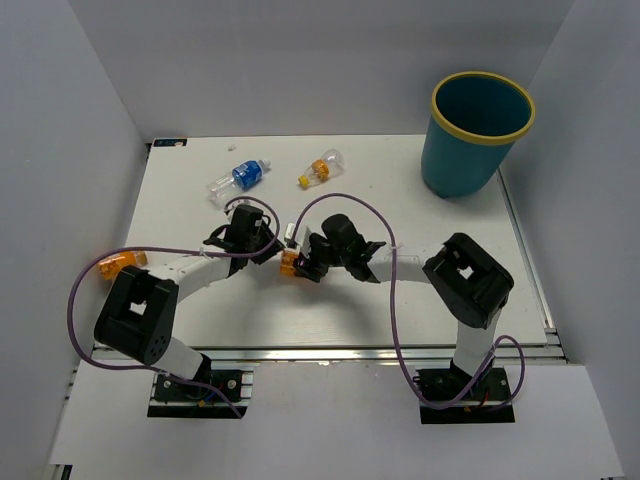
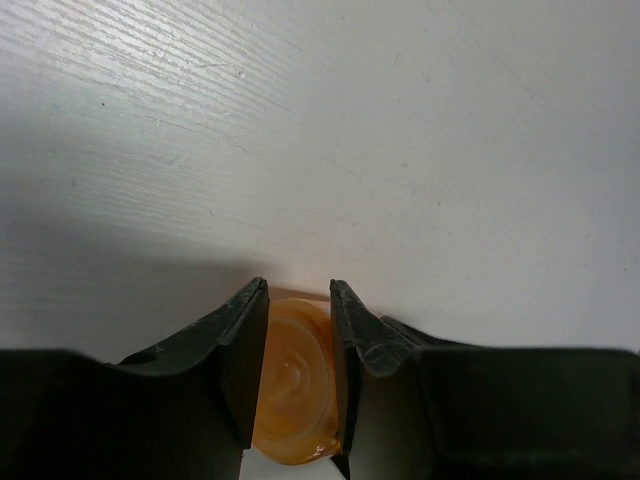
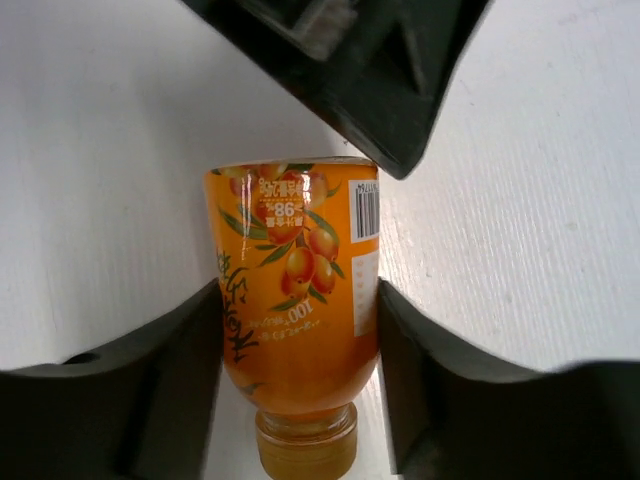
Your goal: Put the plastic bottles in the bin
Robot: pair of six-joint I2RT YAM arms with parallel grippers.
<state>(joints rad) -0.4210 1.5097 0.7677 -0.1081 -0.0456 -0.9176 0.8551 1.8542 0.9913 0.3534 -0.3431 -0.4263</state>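
Four plastic bottles [image 1: 240, 175], one bin [image 1: 455, 165] (teal); left end effector [image 2: 298, 290] and right end effector [image 3: 298, 290] both clench one orange bottle [image 3: 290, 330].

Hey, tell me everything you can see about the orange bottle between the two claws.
The orange bottle is small and looks plastic, with a glossy orange label showing berries, leaves and a barcode, and a yellowish cap. It is near the middle of the table, between the arms. The left claw is clamped on its base end; the right claw grips its sides, cap toward that wrist.
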